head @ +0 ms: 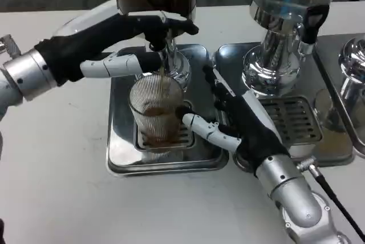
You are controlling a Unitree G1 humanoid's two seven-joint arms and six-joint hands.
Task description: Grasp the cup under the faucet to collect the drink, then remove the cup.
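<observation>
Right forearm, shiny silver and tube-shaped, comes in from the bottom right corner of the white table (pixel 51 158), with a thin black cable trailing off it. Its right hand (pixel 239 121) has a black palm and white-and-black fingers; one finger reaches across and touches the side of the cup (pixel 157 116), the rest lie spread beside it, so it's more of a touch than a full wrap, holding nothing that I can see. That cup is clear ribbed glass, tall and round, with brown drink pooling in the lower part. It stands upright on the slotted grate of a polished steel drip tray (pixel 120 158), right under the faucet (pixel 162 56), and a thin brown stream runs down into it. Left hand (pixel 122 44) is up at the faucet, fingers curled over the tap lever (pixel 171 27), gripping it. Off to the right edge there's a second chrome dispenser (pixel 279 50) with a rounded base on its own tray (pixel 319 153), all mirror finish.
</observation>
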